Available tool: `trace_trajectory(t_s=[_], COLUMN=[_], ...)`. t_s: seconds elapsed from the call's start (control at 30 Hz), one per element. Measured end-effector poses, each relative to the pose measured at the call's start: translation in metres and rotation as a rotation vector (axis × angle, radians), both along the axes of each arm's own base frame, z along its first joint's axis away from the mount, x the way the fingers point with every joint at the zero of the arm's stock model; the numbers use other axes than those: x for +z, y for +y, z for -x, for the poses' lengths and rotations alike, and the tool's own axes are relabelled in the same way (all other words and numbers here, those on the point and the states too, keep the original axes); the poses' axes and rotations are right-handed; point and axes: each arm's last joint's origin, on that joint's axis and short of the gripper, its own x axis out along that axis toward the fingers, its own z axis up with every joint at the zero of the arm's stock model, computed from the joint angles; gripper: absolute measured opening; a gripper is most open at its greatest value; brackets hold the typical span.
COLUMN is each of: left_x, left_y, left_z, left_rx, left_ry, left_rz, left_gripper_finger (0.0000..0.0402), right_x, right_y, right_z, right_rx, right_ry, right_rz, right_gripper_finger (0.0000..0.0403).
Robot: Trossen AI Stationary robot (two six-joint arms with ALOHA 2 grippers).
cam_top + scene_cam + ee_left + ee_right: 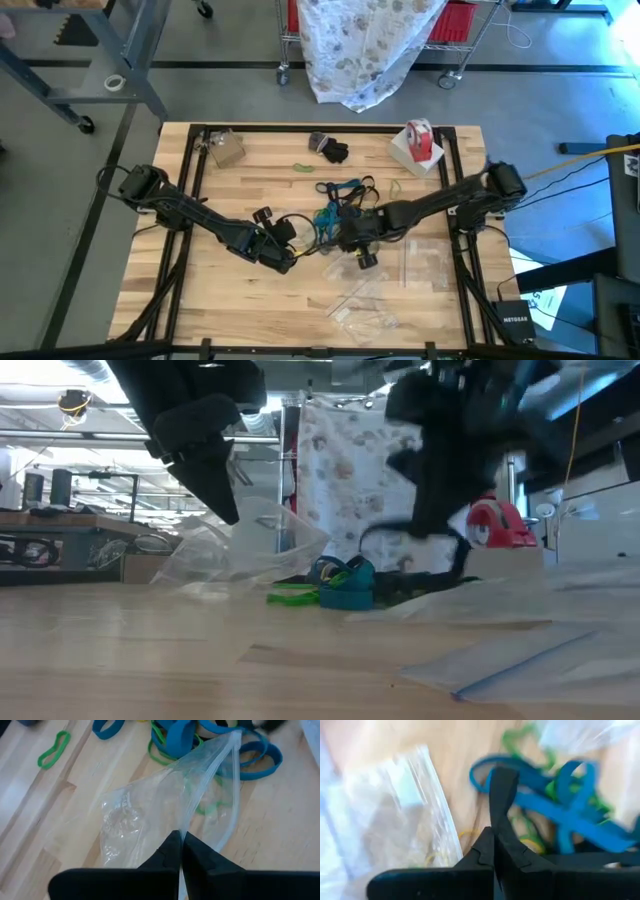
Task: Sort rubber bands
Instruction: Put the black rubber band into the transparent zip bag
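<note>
A pale wooden plank surface [200, 290] framed by black rails carries a tangle of rubber bands [335, 210] in blue, green and black near its centre. A single green band [302, 167] lies apart, toward the far edge. Clear plastic bags [365, 305] are spread flat toward the near right, with another [425, 260] beside the right edge. A red-and-white tape roll [418, 143] sits at the far right corner, a small tan object [225, 148] at the far left corner, and a dark bundle [330, 148] lies midway along the far edge.

rubber bands [338, 205] mid-table, tape roll [419, 140] behind
</note>
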Motion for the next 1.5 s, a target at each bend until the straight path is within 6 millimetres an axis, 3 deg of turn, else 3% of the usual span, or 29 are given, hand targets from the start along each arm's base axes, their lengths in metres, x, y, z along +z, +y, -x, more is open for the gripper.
trace_trajectory(t_s=[0.3,0.7,1.03,1.23,1.5], left_x=[0.002,0.005,0.01,0.023,0.033], left_y=[-0.002,-0.005,-0.01,-0.016,-0.022], left_z=[-0.005,-0.013,-0.021,-0.027,-0.031], left_rx=[0.012,0.094,0.073,-0.006,-0.097], left_ry=[-0.062,-0.199,-0.28,-0.297,-0.287], left_rz=[0.031,0.138,0.222,0.215,0.23], left_gripper_finger=[0.0,0.0,0.0,0.0,0.0], right_x=[0.056,0.082,0.079,0.08,0.074], right_y=[0.002,0.008,0.012,0.015,0.017], right_z=[0.008,-0.008,-0.015,-0.018,-0.027], right_rx=[0.041,0.102,0.239,0.336,0.493], right_ry=[-0.278,-0.578,-0.625,-0.674,-0.758], right_rz=[-0.122,-0.234,-0.241,-0.227,-0.095], right_gripper_finger=[0.0001,0.0001,0.0001,0.0001,0.0001])
